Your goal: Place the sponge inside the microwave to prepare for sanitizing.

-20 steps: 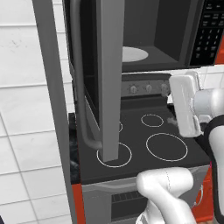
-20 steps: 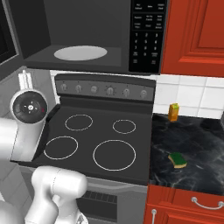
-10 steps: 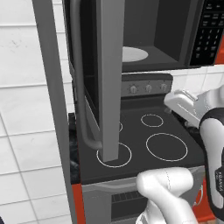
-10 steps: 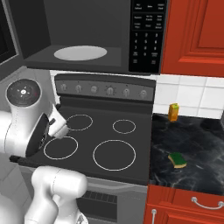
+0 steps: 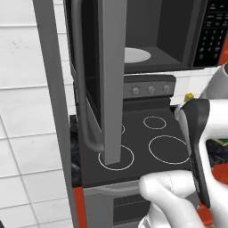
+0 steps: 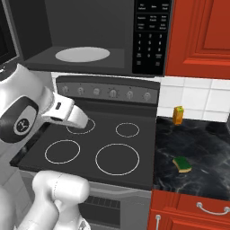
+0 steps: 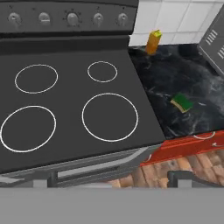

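Hovering over the stove, sponge on the counter

Gripper [image 7: 111,183] sits above the front edge of the black four-ring stove [image 6: 94,143], jaws spread wide, nothing between them; two dark fingertips poke up clearly at the bottom of the hand view. Sponge [image 6: 182,164] lies flat on the dark marbled counter [image 6: 202,148] right of the stove, green layer up, yellow edge showing, well apart from the gripper. Small upright orange-yellow object [image 6: 178,115] stands at the back of that counter, near the white tiled wall [image 6: 197,96]. Microwave [image 6: 99,40] hangs above the stove, door [image 5: 104,75] swung open to the left, white turntable [image 6: 82,54] bare inside, black keypad [image 6: 150,36] on its right. Red cabinets [image 6: 202,36] right of the microwave and below the counter. Wood-look floor in the hand view.
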Robot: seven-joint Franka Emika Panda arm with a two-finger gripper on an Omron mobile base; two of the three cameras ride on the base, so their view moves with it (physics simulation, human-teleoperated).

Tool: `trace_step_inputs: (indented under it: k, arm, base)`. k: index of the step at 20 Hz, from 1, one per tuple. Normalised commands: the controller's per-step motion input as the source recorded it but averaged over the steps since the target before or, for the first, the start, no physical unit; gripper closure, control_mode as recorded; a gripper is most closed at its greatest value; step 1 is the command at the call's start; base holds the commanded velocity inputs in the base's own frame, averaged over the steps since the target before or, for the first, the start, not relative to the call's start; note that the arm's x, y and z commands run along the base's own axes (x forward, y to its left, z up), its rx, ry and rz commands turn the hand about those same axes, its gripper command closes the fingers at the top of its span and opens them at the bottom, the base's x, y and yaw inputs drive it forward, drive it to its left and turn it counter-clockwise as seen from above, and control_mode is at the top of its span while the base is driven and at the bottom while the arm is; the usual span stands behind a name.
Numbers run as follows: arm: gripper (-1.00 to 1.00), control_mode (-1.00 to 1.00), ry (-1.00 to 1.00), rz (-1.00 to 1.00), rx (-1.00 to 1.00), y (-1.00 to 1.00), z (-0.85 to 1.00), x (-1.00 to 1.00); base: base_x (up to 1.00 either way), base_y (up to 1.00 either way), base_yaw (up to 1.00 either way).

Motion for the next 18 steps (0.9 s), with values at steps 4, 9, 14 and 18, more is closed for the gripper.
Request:
trace_step_inputs:
  k: [4,9,14,18]
  arm:
    - [-1.00,-1.00,0.10,0.01,-0.41,-0.76,-0.05,0.13]
    - [-1.00,-1.00,0.07,0.03,-0.16,-0.90,-0.31,0.32]
    - [-1.00,-1.00,0.02,-0.02,-0.02,-0.93,-0.30,0.35]
    - [-1.00,-1.00,0.02,-0.01,0.02,-0.59,-0.31,0.18]
  base:
    - [0.00,0.00,0.00]
    - [0.00,0.00,0.00]
    - [0.00,0.00,0.00]
    - [0.00,0.00,0.00]
